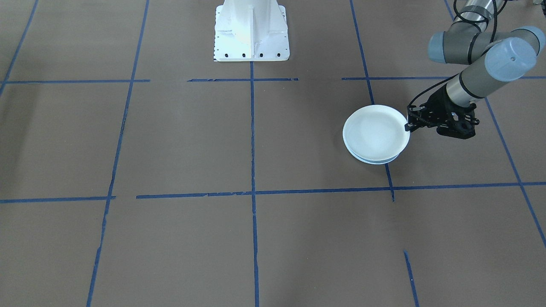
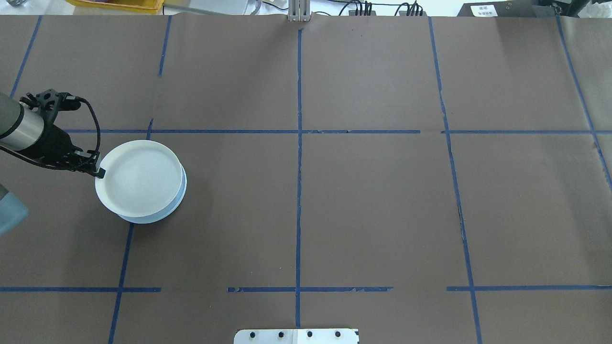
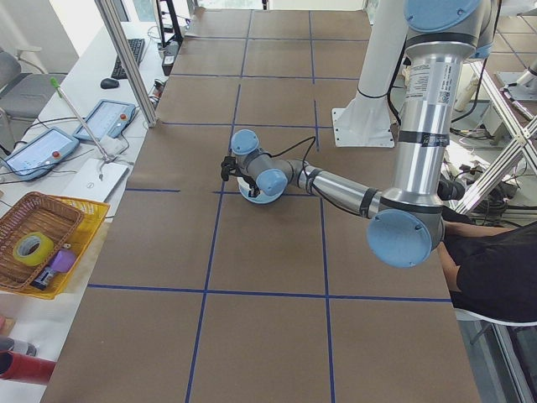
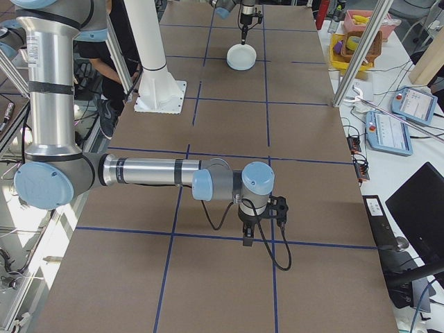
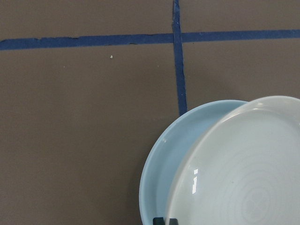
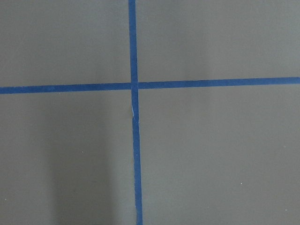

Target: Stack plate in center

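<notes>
A pale glossy plate [image 2: 138,177] with faint concentric rings lies on the center, a pale blue plate [image 2: 146,220], shifted a little so the blue rim [image 5: 161,164] shows along one side. The pair sits on the robot's left part of the table [image 1: 375,133]. My left gripper [image 2: 98,171] is at the upper plate's edge, shut on its rim; in the left wrist view its fingertips [image 5: 159,220] barely show at the bottom. My right gripper [image 4: 247,241] hangs over bare brown table far from the plates; only a side view shows it, so I cannot tell its state.
Blue tape lines [image 6: 133,86] divide the brown table into squares. The white robot base [image 1: 251,32] stands at mid-table on the robot's side. A yellow tray with a basket [image 3: 46,243] and tablets [image 3: 105,119] sit off the table's far edge. A seated person [image 3: 495,269] is beside the robot.
</notes>
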You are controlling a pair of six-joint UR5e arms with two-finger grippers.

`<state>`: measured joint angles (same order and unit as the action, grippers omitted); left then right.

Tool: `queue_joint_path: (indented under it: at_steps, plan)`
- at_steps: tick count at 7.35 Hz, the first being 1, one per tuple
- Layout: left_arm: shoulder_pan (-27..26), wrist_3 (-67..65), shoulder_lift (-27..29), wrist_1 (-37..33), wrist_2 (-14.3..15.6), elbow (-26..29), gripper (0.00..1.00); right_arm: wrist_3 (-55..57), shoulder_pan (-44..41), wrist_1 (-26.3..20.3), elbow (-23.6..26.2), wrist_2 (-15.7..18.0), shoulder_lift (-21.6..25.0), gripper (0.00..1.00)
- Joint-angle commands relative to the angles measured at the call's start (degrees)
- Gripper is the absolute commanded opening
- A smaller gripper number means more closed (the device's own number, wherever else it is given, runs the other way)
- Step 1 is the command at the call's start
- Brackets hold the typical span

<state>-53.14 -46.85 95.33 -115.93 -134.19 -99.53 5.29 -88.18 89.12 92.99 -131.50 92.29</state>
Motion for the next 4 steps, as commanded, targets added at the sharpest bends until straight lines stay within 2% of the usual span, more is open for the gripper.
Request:
queue_joint_path:
  at_steps: [1,2,4]
  plan:
    - [-1.3,0.2,0.0,0.0,-0.1,-0.2,1.00,0.1,0.0,0.0,0.0,-0.1,0.0,1.00]
    - [-2.0,0.3,0.5,0.2,0.3,-0.4,1.00,0.0,0.0,0.0,0.0,-0.1,0.0,1.00]
    - [-8.3,7.2,0.6,0.4,0.7,-2.0,1.00,0.1,0.0,0.0,0.0,0.0,0.0,1.00]
